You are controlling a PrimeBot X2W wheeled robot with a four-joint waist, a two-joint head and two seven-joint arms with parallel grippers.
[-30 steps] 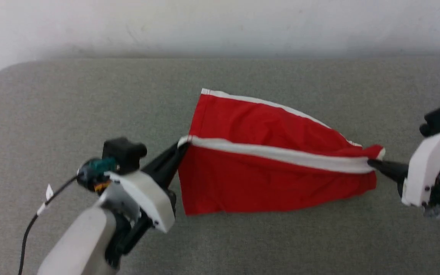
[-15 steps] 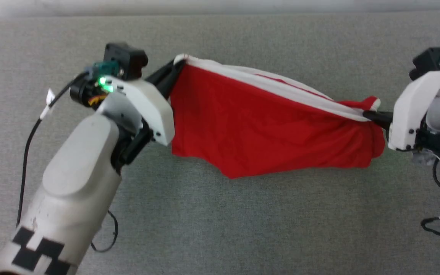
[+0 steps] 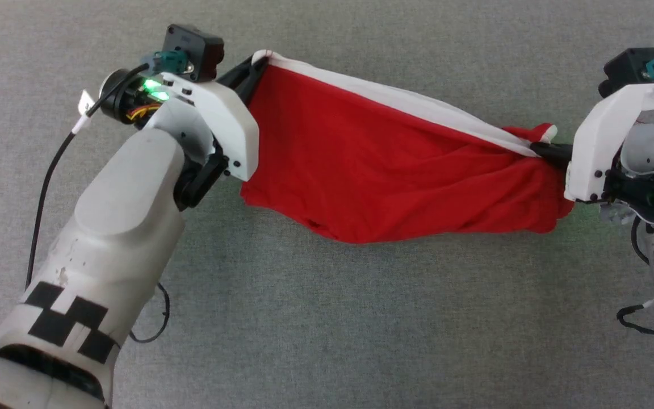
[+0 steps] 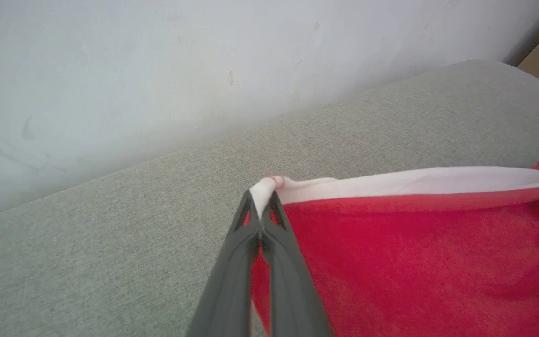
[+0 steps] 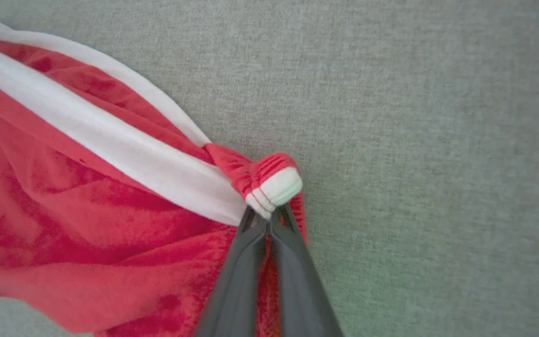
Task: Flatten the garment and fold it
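Behind garment [image 4: 414, 262], wall [image 4: 157, 70] (left wrist view)

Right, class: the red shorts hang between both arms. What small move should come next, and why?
Probably lower both together, keeping tension, to lay them flat: the thin red fabric shorts sag between the left gripper and right gripper, jaws shut on the ends of the white band.

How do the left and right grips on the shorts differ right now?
Left gripper pinches a smooth white band corner; right gripper pinches a bunched red-and-white wad. In the head view, the left end sits higher up the picture than the right. Both are shut on the shorts, band stretched between them.
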